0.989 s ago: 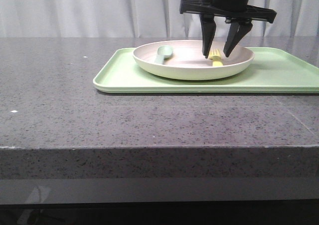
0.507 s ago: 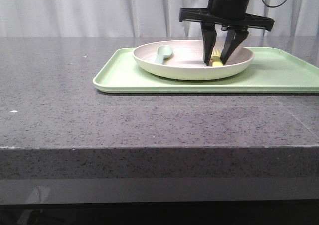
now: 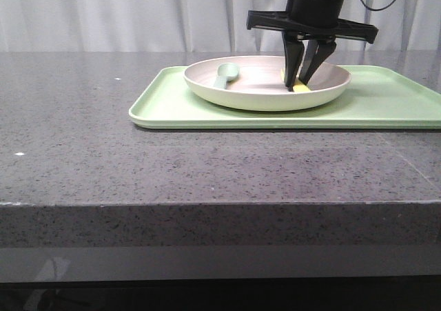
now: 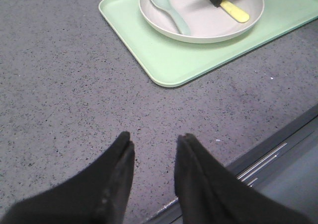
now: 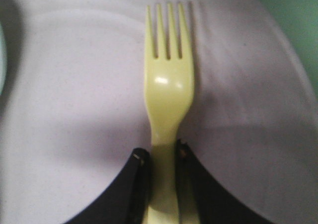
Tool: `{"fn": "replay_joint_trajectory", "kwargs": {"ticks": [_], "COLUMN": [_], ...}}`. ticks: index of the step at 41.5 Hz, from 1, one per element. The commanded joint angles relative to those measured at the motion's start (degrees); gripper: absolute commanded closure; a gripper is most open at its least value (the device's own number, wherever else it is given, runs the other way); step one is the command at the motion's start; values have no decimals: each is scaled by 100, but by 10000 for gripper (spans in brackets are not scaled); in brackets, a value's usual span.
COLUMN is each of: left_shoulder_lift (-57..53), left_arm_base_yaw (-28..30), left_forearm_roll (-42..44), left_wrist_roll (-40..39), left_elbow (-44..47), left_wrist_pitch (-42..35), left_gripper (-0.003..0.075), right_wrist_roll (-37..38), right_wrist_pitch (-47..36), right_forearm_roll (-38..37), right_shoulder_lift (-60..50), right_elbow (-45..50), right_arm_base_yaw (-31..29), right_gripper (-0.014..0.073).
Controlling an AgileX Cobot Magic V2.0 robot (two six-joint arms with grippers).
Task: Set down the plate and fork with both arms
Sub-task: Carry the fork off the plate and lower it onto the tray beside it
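The black right gripper (image 3: 300, 85), upper right of centre in the front view, is clamping its fingers on the handle of the small pale yellow plastic fork (image 5: 168, 110), tines pointing away from it. The fork is lying inside the large round pinkish-cream plastic plate (image 3: 265, 97), beside a grey-green plastic spoon (image 3: 224, 74). The plate is sitting on a flat light-green rectangular tray (image 3: 386, 107) on the speckled grey stone table (image 3: 172, 166). The left gripper (image 4: 154, 149) is hanging above bare tabletop, fingers apart, holding nothing.
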Motion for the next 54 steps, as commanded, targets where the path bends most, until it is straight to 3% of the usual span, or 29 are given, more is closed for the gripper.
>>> {"fn": "replay_joint_trajectory", "kwargs": {"ticks": [1,13,28,45,54], "left_shoulder_lift": [-7,-7,-7,-7,-7], "left_arm_base_yaw": [-40,-40,-40,-40,-40], "left_forearm_roll": [-107,-107,-107,-107,-107], "left_wrist_roll": [-8,-8,-8,-8,-8], "left_elbow": [-150,-150,-150,-150,-150], "left_wrist_pitch": [-378,-378,-378,-378,-378], "left_gripper": [512,512,512,512,512], "right_wrist_roll": [-68,-380,-812,-1442,-1550], "right_wrist_pitch": [593,593,598,511,465], "right_forearm_roll": [-76,-97,203,478,478], "right_shoulder_lift": [-354,-911,-1531,-1447,-1143], "right_elbow": [-198,-203,-141,1262,1312], "right_arm_base_yaw": [-35,-191,-1010,-1463,-1463], "right_gripper": [506,506,506,506,498]}}
